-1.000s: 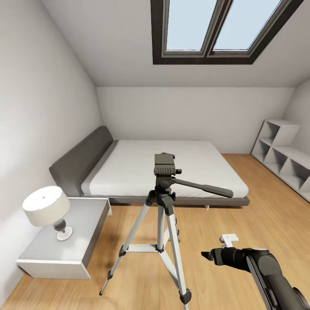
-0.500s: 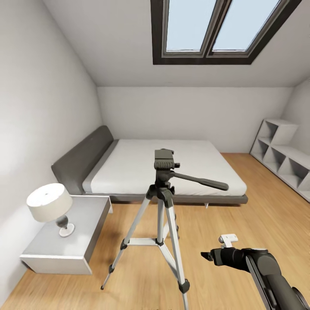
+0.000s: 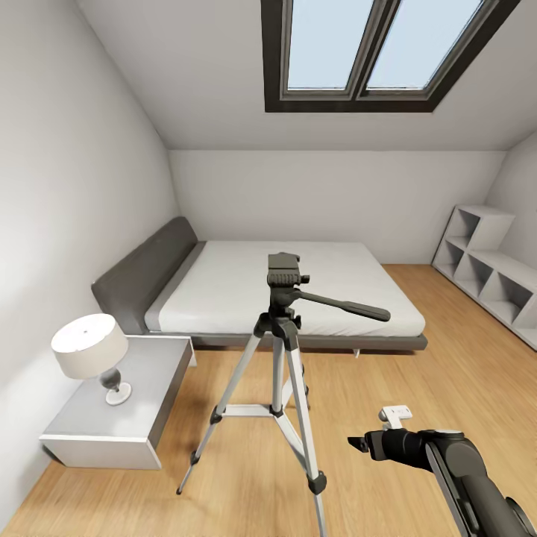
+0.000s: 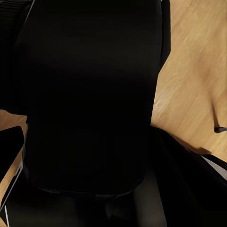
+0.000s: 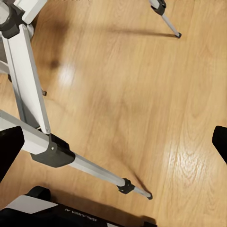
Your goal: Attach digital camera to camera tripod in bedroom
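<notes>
The camera tripod (image 3: 284, 330) stands on the light wood floor in the middle of the bedroom, in front of the bed. Its black head (image 3: 283, 277) carries nothing, and its long pan handle (image 3: 347, 306) points right. My right gripper (image 3: 362, 445) hovers low, to the right of the tripod's legs, fingers pointing toward them. In the right wrist view the gripper (image 5: 115, 146) is open over bare floor, with the silver tripod legs (image 5: 28, 94) and a black foot (image 5: 135, 189) close by. A black mass (image 4: 90, 94) blocks most of the left wrist view. The digital camera is that black mass, held in my left gripper.
A white bed (image 3: 224, 291) with a grey headboard stands behind the tripod. At the left wall is a grey nightstand (image 3: 145, 388) with a lamp (image 3: 89, 348). White cube shelves (image 3: 492, 272) line the right wall. A double skylight (image 3: 373, 45) is overhead.
The whole head view has drawn back a little, so the tripod, nightstand and bed look slightly farther off. My right arm keeps its place in the picture.
</notes>
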You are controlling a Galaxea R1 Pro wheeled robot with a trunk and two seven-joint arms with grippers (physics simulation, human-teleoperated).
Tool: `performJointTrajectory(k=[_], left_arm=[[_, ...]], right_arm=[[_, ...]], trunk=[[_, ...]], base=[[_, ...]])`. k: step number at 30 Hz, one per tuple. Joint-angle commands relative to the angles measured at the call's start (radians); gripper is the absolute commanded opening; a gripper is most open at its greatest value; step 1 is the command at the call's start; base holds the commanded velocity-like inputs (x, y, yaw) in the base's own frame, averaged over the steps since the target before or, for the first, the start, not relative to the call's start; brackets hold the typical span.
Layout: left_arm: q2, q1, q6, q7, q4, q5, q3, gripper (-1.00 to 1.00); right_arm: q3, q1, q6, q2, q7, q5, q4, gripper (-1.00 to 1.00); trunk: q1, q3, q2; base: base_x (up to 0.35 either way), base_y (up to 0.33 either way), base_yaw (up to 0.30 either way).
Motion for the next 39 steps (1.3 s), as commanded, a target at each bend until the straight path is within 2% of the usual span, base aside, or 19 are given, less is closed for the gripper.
performJointTrajectory(k=[1, 17, 21, 25, 26, 27, 28, 30, 31, 35, 39], left_arm=[[0.000, -0.001, -0.002, -0.004, 0.001, 0.009, -0.008, -1.00], [0.000, -0.001, -0.002, -0.004, 0.001, 0.010, -0.008, -1.00], [0.000, -0.001, -0.002, -0.004, 0.001, 0.010, -0.008, -1.00], [0.000, -0.001, -0.002, -0.004, 0.001, 0.010, -0.008, -1.00], [0.000, -0.001, -0.002, -0.004, 0.001, 0.010, -0.008, -1.00], [0.000, -0.001, -0.003, -0.004, 0.001, 0.010, -0.008, -1.00], [0.000, -0.001, -0.003, -0.004, 0.001, 0.010, -0.008, -1.00], [0.000, -0.001, -0.003, -0.004, 0.001, 0.010, -0.008, -1.00], [0.000, -0.001, -0.002, -0.004, 0.001, 0.008, -0.008, -1.00], [0.000, -0.001, -0.002, -0.004, 0.001, 0.004, -0.009, -1.00], [0.000, -0.001, -0.002, -0.004, 0.001, 0.003, -0.009, -1.00]], right_arm=[[-0.001, -0.001, 0.003, 0.000, 0.010, 0.010, -0.001, 1.00], [-0.002, -0.001, 0.003, -0.001, 0.013, 0.000, -0.002, 1.00], [0.000, -0.001, 0.003, -0.001, 0.051, -0.003, -0.039, 1.00], [-0.001, -0.001, 0.004, 0.000, 0.166, -0.004, -0.122, 1.00], [0.000, -0.001, 0.005, 0.000, 0.228, -0.004, -0.145, 1.00], [0.001, -0.001, 0.005, -0.001, 0.261, -0.004, -0.153, 1.00], [0.002, -0.001, 0.005, -0.002, 0.330, -0.003, -0.165, 1.00], [0.004, -0.001, 0.003, -0.002, 0.394, -0.002, -0.172, 1.00], [0.005, -0.001, 0.002, -0.002, 0.448, 0.001, -0.177, 1.00], [0.009, -0.001, -0.002, -0.001, 0.523, 0.007, -0.184, 1.00], [0.022, -0.001, -0.007, 0.000, 0.539, 0.010, -0.184, 1.00]], trunk=[[0.000, -0.001, -0.001], [0.000, -0.001, -0.001], [0.000, -0.001, -0.001], [0.000, -0.001, -0.001], [0.000, -0.001, -0.001], [0.000, -0.001, -0.001], [0.000, -0.001, -0.001], [0.000, -0.001, -0.001], [0.000, -0.001, -0.001], [0.000, -0.001, -0.001], [0.000, -0.001, -0.001]], base=[[0.000, 0.000, 0.000], [0.000, 0.000, 0.000], [0.000, 0.000, 0.000], [0.000, 0.000, 0.000], [0.000, 0.000, 0.000], [0.000, 0.000, 0.000], [0.000, 0.000, 0.000], [0.000, 0.000, 0.000], [0.000, 0.000, 0.000], [0.000, 0.000, 0.000], [0.000, 0.000, 0.000]])
